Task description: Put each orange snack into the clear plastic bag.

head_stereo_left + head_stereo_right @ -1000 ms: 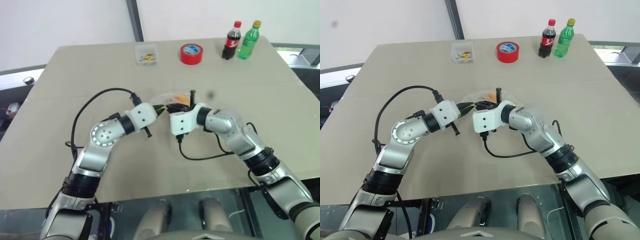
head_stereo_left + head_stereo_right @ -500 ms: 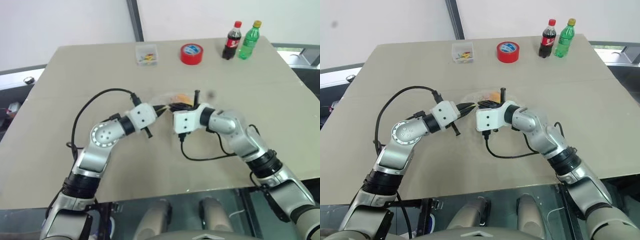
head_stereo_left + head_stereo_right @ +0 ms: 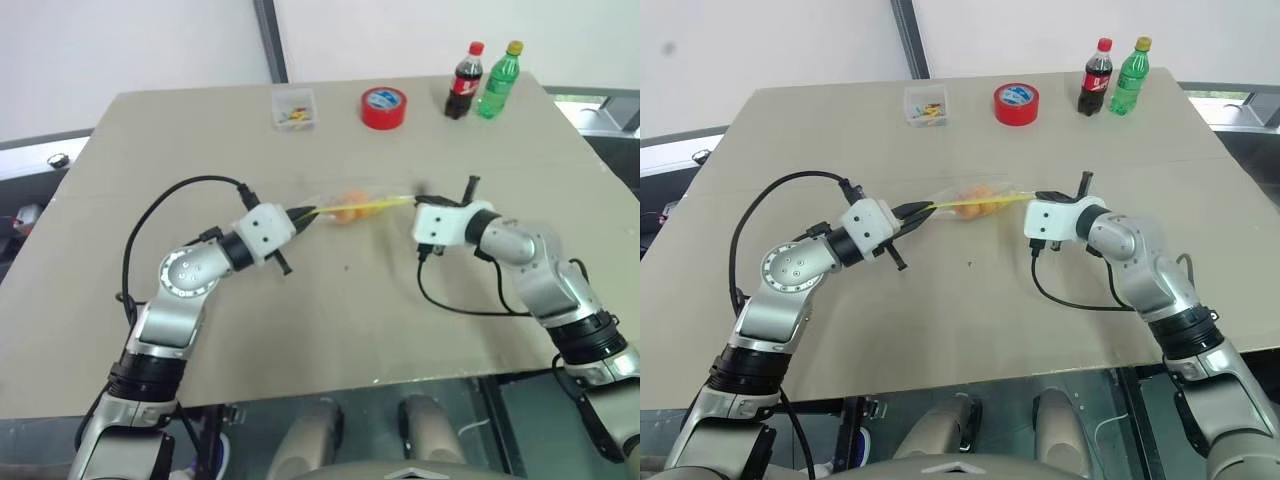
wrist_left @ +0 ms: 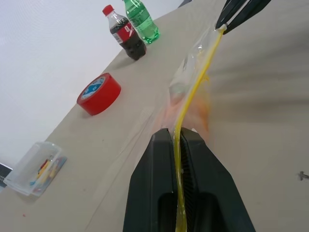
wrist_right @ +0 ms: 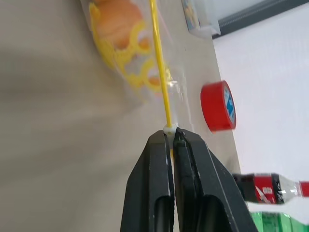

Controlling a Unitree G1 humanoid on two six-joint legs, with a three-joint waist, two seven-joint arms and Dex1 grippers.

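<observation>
The clear plastic bag (image 3: 350, 208) hangs stretched between my two grippers, just above the table's middle. My left gripper (image 3: 300, 213) is shut on the left end of its yellow seal strip (image 4: 193, 92). At the strip's right end, my right gripper (image 3: 413, 201) is shut too, its fingers (image 5: 159, 159) pinching the strip. The orange snacks (image 3: 976, 198) show as an orange mass inside the bag, below the strip; I cannot tell them apart. One orange snack (image 5: 116, 17) lies behind the bag's yellow print.
At the table's far side stand a small clear box of coloured bits (image 3: 293, 110), a red tape roll (image 3: 383, 107), a cola bottle (image 3: 462, 82) and a green bottle (image 3: 498, 80). Black cables loop from both wrists onto the table.
My right gripper has slid to the right along the yellow strip, away from the left gripper, and the bag is now pulled out long between them. The left gripper has moved slightly to the left.
</observation>
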